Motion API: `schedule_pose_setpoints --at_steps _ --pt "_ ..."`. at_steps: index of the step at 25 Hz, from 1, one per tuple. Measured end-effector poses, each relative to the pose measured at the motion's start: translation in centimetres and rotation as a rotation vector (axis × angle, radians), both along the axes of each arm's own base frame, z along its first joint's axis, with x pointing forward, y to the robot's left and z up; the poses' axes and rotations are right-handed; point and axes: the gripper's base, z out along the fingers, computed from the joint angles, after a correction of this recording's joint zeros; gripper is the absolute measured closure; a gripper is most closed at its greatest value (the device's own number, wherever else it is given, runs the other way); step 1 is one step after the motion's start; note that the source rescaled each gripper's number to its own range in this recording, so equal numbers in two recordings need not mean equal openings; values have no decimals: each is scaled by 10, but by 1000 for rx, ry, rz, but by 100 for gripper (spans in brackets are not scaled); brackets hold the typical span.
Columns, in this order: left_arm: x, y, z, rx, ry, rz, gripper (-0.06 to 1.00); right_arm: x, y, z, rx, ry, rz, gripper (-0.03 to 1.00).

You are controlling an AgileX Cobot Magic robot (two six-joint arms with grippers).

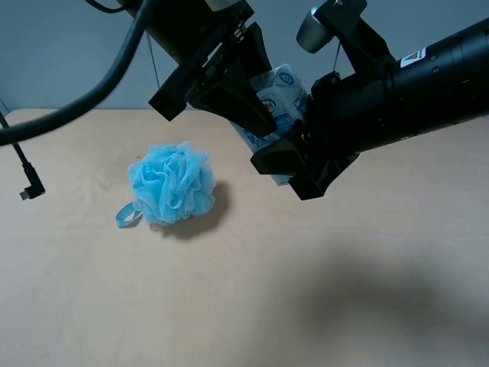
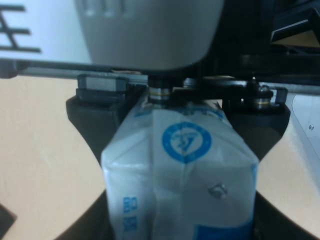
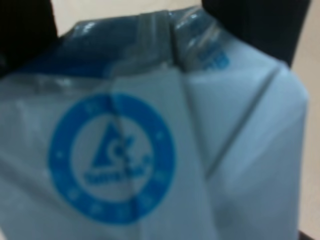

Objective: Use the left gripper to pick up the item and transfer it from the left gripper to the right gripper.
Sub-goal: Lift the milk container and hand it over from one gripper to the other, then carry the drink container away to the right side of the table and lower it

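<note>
Carton (image 1: 281, 88) mostly hidden between left gripper (image 1: 266, 116) and right gripper (image 1: 294, 164). Right gripper closed on carton. Right wrist view blurred, carton cropped.

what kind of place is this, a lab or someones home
Most likely a robotics lab bench, not a home: a pale tabletop against a blank grey wall, the left gripper and right gripper meeting around a drink carton, and a blue bath puff as a prop.

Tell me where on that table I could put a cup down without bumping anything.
Bare: the wide front strip of table, nearer the camera than the blue puff, and its right side. Crowded: back middle, where the left gripper and right gripper meet at the carton.
</note>
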Motion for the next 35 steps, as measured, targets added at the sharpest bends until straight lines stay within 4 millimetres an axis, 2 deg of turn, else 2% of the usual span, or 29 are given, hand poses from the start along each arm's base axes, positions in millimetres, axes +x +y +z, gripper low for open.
schedule_pose_setpoints --at_steps 4,5,6,7,9,10,12,16,24,29,35 --pt "0 0 0 -1 -5 -1 92 1 0 0 -1 -10 -3 94" --pt "0 0 0 -5 -4 1 82 1 0 0 1 -11 -7 95" --pt "0 -1 1 -13 5 2 64 2 0 0 3 -13 -13 96" --pt "-1 -1 1 -18 11 1 42 3 0 0 3 -19 -18 96" --pt "-1 -1 2 -24 19 1 14 4 0 -1 4 -23 -27 96" --pt "-2 -1 3 -24 19 0 6 4 0 0 4 -24 -27 96" --pt "-3 -1 4 -27 15 -1 -1 5 0 0 5 -26 -29 96" --pt "-3 0 5 -28 14 -1 -5 5 0 0 5 -27 -30 96" --pt "-6 1 10 -44 25 16 -6 5 0 0 6 -28 -30 96" --pt "-13 16 26 13 -70 32 -6 5 0 0 6 -28 -30 96" --pt "-18 47 51 57 -115 187 -4 5 0 0 5 -28 -30 96"
